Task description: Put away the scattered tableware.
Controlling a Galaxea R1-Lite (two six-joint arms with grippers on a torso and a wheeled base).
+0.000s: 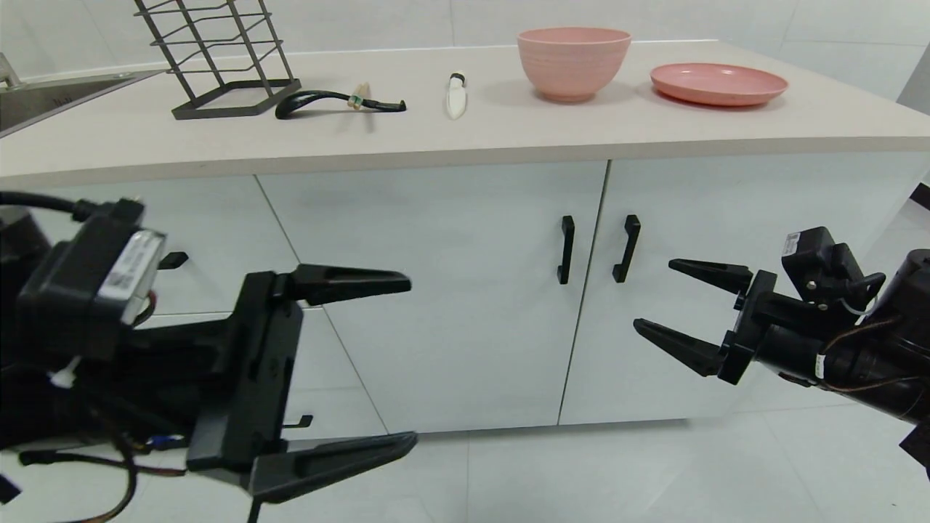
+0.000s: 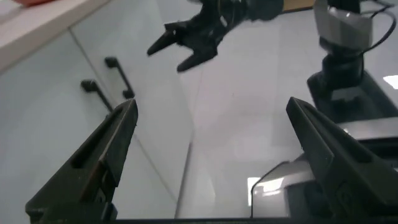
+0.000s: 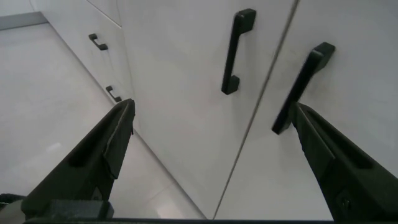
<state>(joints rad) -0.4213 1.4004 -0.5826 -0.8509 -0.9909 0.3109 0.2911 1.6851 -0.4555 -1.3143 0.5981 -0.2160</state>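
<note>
Both arms hang low in front of white cabinet doors [image 1: 465, 290], so lifting toward the worktop could, in my judgement, knock a gripper against the counter edge [image 1: 465, 149] or the door handles [image 1: 566, 249]. The left gripper [image 1: 413, 361] and right gripper [image 1: 652, 294] both have their jaws spread wide and hold nothing. The tableware lies well above and beyond them on the counter: a black spoon [image 1: 320, 100] beside a wire rack [image 1: 218, 58], a small white utensil [image 1: 455, 96], a pink bowl [image 1: 573, 62] and a pink plate [image 1: 718, 83].
</note>
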